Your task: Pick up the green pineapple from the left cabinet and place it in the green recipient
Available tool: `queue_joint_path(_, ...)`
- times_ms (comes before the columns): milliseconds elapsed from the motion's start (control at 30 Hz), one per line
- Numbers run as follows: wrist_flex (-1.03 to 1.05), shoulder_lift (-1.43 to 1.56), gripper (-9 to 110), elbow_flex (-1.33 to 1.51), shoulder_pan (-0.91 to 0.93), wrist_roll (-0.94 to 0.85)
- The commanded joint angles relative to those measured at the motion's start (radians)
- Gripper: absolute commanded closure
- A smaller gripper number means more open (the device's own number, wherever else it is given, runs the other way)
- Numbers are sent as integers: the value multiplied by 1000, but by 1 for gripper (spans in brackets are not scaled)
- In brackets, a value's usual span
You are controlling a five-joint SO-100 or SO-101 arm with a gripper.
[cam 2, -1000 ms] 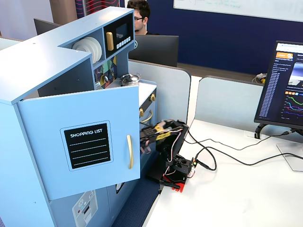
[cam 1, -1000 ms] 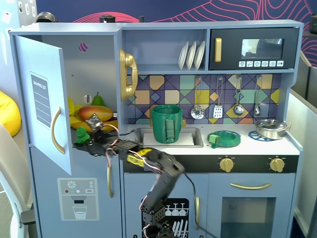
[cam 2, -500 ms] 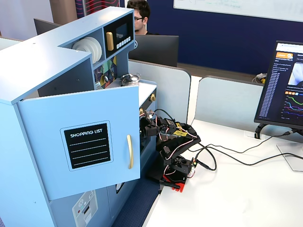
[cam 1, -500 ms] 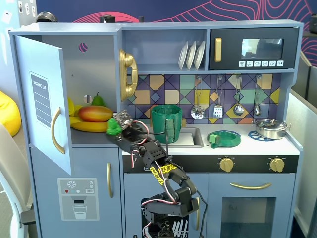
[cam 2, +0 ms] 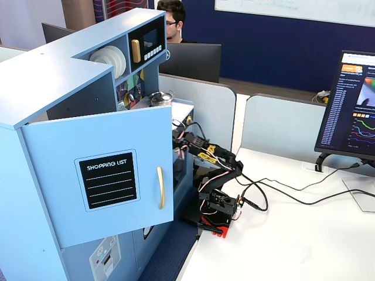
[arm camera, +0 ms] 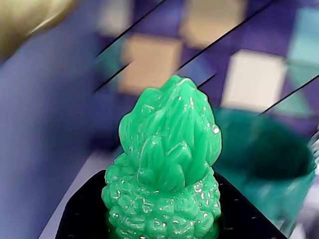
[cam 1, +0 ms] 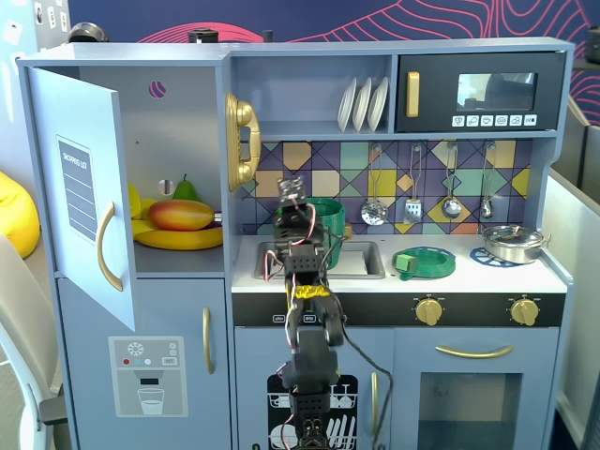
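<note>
With the green pineapple (arm camera: pixel 167 174) sitting crown-up between the black jaws in the wrist view, the pick is done and the carry is the step in hand. The jaws pinch its bumpy body from both sides, low in that picture. Just beyond it and to the right there, blurred, is the open mouth of the green recipient (arm camera: pixel 259 149).

From the front, in a fixed view, the arm stands straight up before the counter with the gripper (cam 1: pixel 292 211) at the recipient's (cam 1: pixel 328 225) left rim, roughly level with it. The pineapple itself is hidden behind the wrist from that side, so I cannot say whether it sits over the opening or just short of it. The left cabinet (cam 1: pixel 75 187) has its door swung wide, well apart from the arm; a mango (cam 1: pixel 181 215) and a banana (cam 1: pixel 178 239) lie on its shelf. The low green dish (cam 1: pixel 425 262) is further right on the counter.

The next move, as I judge it, calls for a short shift right and forward until the fruit hangs squarely over the pot's mouth, clear of the rim, then spreading the jaws to drop it in.
</note>
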Motion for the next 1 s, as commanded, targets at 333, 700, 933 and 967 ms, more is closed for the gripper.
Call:
queue_joint_path(333,-166,-502,101,-545,86,12)
queue_joint_path(700,-140,-577,83,-592,126,81)
queue_joint_path(933,-143,-561,71,-581,127,126)
queue_joint_path(967,-146,-560,71,-575,127,124)
